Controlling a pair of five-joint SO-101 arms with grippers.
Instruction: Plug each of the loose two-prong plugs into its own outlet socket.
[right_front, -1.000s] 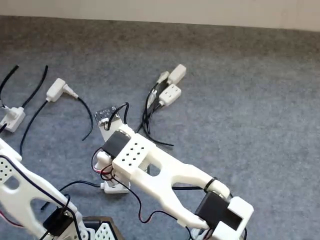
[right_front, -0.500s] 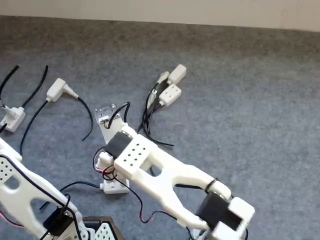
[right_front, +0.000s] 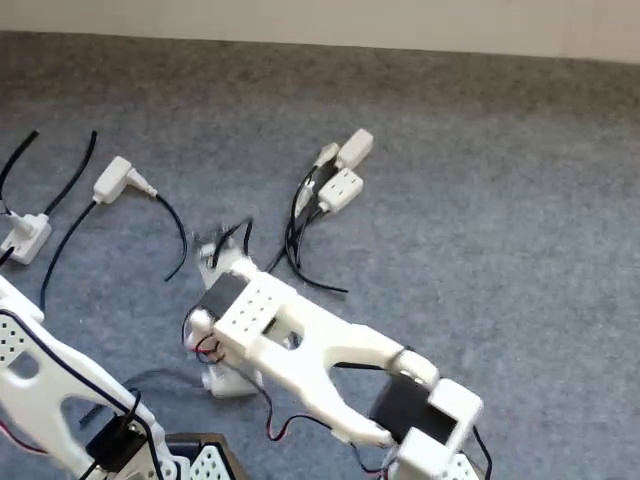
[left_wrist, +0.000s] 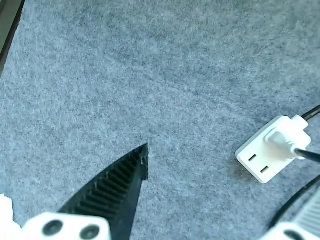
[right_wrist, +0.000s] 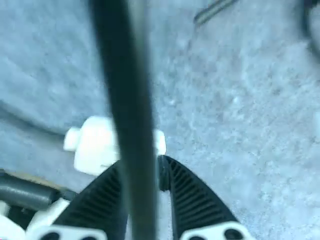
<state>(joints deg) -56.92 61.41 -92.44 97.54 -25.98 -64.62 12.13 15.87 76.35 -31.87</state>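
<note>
- Across the grey table (right_front: 520, 200) we judge the job well under way: a cord is in hand, and plugs already sit in sockets at the left.
- The right arm (right_front: 300, 340) reaches from the lower right to frame centre, wrist low over the table.
- The left arm (right_front: 40, 390) sits in the lower left corner.
- We see the right hand (right_wrist: 142, 167) pinched narrow on a black cord (right_wrist: 125, 90), with a white block (right_wrist: 97, 145) just behind it; plug or socket, we cannot tell.
- The left hand (left_wrist: 225, 195) is spread wide, holding nothing, near a white socket (left_wrist: 270, 150) at the frame's right.
- The next move, we judge, calls for opening the right hand to let go.
- The angled plug (right_front: 113, 178) lies upper left, seated in a socket.
</note>
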